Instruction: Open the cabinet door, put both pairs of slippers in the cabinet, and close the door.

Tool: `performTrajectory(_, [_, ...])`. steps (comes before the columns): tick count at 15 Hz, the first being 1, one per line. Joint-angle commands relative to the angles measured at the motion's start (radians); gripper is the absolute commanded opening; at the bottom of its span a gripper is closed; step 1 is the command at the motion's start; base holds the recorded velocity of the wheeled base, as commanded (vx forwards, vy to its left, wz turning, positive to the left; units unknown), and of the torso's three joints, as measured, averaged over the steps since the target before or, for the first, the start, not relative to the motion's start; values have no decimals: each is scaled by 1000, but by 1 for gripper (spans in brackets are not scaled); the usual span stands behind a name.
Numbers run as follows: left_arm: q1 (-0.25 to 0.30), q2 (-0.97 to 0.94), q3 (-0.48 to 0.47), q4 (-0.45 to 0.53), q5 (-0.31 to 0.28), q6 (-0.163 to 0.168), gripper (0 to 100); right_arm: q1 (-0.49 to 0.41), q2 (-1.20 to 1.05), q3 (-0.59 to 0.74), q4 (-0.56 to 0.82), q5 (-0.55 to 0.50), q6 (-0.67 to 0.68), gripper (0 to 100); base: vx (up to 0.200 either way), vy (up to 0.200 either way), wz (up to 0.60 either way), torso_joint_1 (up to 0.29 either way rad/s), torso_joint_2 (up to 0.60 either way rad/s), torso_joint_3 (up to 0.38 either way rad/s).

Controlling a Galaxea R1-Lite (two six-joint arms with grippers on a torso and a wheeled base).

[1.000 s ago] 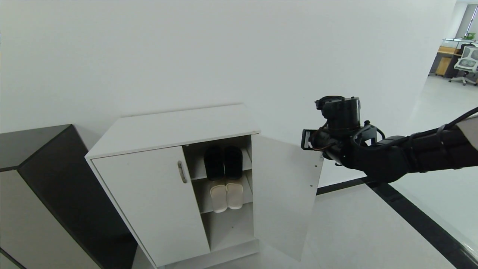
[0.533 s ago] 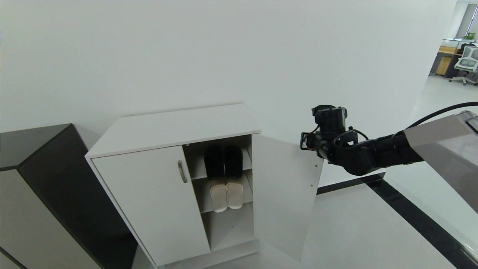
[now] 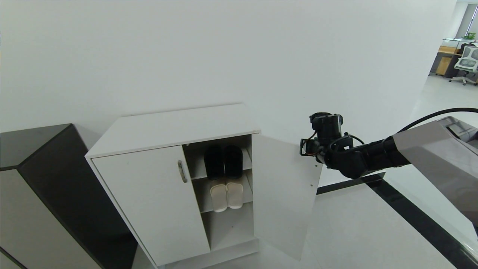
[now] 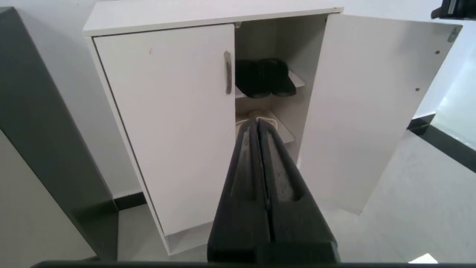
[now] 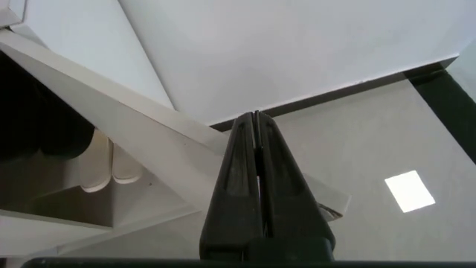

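Note:
The white cabinet (image 3: pixel 175 125) stands against the wall, its left door (image 3: pixel 149 198) closed and its right door (image 3: pixel 283 194) swung wide open. Black slippers (image 3: pixel 223 161) lie on the upper shelf and white slippers (image 3: pixel 226 195) on the shelf below; both pairs also show in the left wrist view as black slippers (image 4: pixel 266 77) and white slippers (image 4: pixel 256 117). My right gripper (image 5: pixel 257 119) is shut and empty, at the open door's top edge (image 5: pixel 111 97) near its outer corner; its wrist (image 3: pixel 328 147) is beside that corner. My left gripper (image 4: pixel 258 128) is shut and empty in front of the cabinet.
A dark grey cabinet (image 3: pixel 44 168) stands close on the left. A black floor stripe (image 3: pixel 410 213) runs along the wall and out to the right. Open floor lies in front of the open door. An office chair (image 3: pixel 466 63) is far off at the right.
My right arm has come down and slightly left, from above the door's outer corner to level with its top edge. The door and slippers have not moved.

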Motion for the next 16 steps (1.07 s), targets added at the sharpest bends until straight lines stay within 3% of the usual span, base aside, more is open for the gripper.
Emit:
performTrajectory(1, [0,1,0,0,0,0,0,5,-5,15,3,-1,-2,0,0,0,0,0,0,0])
performTrajectory(6, [0,1,0,0,0,0,0,18,-55,44,66,-4,-2,0,0,0,0,0,0,0])
performTrajectory(12, [0,1,0,0,0,1,0,215,-209,230,51,-7,12,0,0,0,0,0,0,0])
performTrajectory(16, [0,1,0,0,0,0,0,281,-292,349,-78,-1,-31,0,0,0,0,0,0,0])
